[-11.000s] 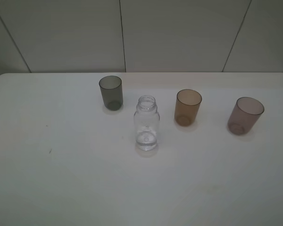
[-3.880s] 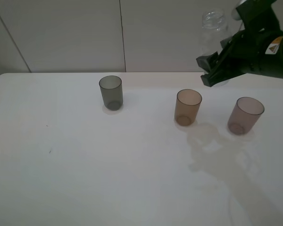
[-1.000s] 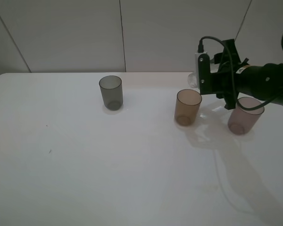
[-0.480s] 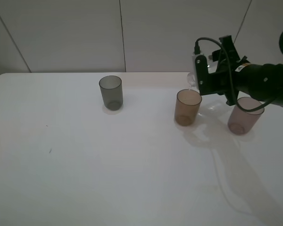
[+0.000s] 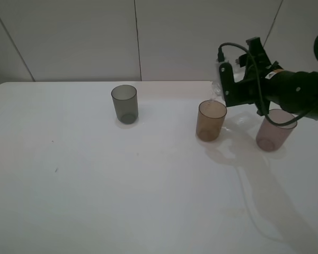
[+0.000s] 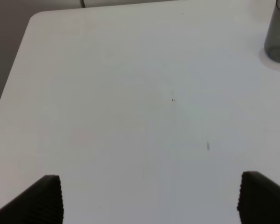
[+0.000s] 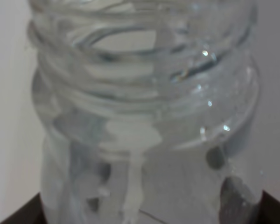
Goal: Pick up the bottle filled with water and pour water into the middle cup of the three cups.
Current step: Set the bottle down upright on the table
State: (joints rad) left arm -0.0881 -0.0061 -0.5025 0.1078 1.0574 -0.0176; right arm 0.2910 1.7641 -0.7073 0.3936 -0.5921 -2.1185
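Observation:
My right gripper (image 5: 226, 87) is shut on the clear bottle (image 5: 216, 89) and holds it tipped on its side, its open mouth just above the far right rim of the amber-brown middle cup (image 5: 210, 120). The smoky grey cup (image 5: 125, 103) stands to the left and the mauve-pink cup (image 5: 274, 130) to the right, partly behind my right arm. In the right wrist view the bottle's threaded neck (image 7: 144, 116) fills the picture, with water inside. My left gripper (image 6: 149, 200) is open and empty over bare table, and the grey cup (image 6: 279, 35) shows at the edge of its view.
The white table (image 5: 95, 185) carries only the three cups. A pale panelled wall stands behind its far edge. My right arm's shadow lies on the table in front of the amber and pink cups.
The bottle has left the table between the grey and amber cups and is in my right gripper. Over the last second the gripper rose slightly and brought the bottle's mouth closer over the amber cup.

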